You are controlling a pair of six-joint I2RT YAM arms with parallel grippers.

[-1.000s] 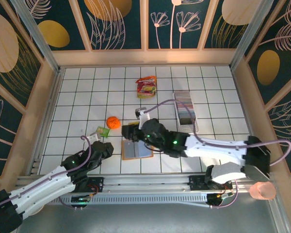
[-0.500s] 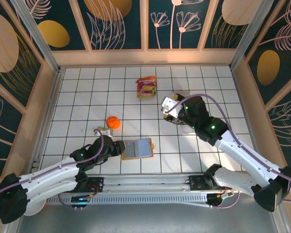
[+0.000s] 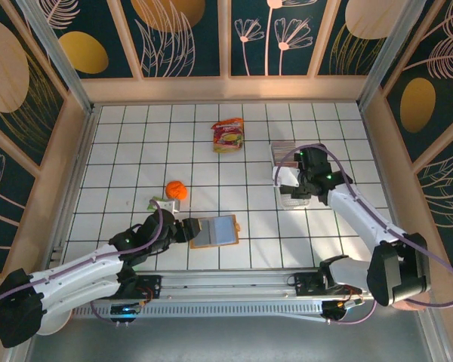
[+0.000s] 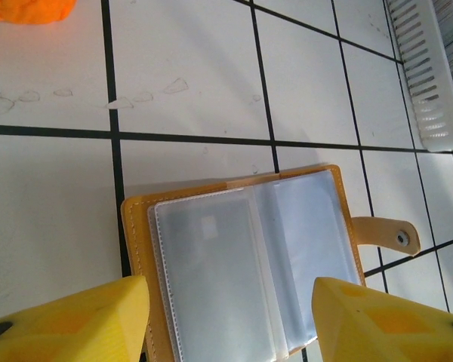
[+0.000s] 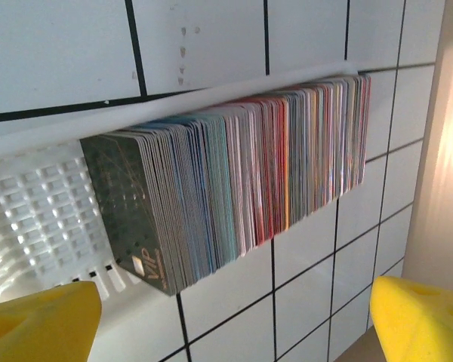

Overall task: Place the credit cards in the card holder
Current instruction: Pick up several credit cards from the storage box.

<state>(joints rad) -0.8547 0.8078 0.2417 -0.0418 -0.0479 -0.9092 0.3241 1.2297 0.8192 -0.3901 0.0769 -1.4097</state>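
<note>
The card holder (image 3: 216,231) lies open on the tiled floor, orange-brown outside with clear grey-blue sleeves (image 4: 245,264) and its clasp tab (image 4: 386,234) pointing right. My left gripper (image 3: 187,228) hovers at its left edge, open; in the left wrist view the yellow fingertips (image 4: 68,324) stand either side of the holder. The credit cards (image 5: 234,181) stand on edge as a dense multicoloured row in a long white tray (image 3: 291,197), a dark card at the front. My right gripper (image 3: 289,179) hangs over that tray, open and holding nothing, its fingertips (image 5: 38,324) spread wide.
A round orange ball (image 3: 175,190) and a small green item (image 3: 159,203) lie left of the holder. A red-and-yellow snack packet (image 3: 228,136) sits at the back centre. Wooden walls close in the floor on three sides.
My right arm has swung from over the card holder to the tray at the right, and its jaws have spread. My left gripper has slid right to the holder's edge and opened.
</note>
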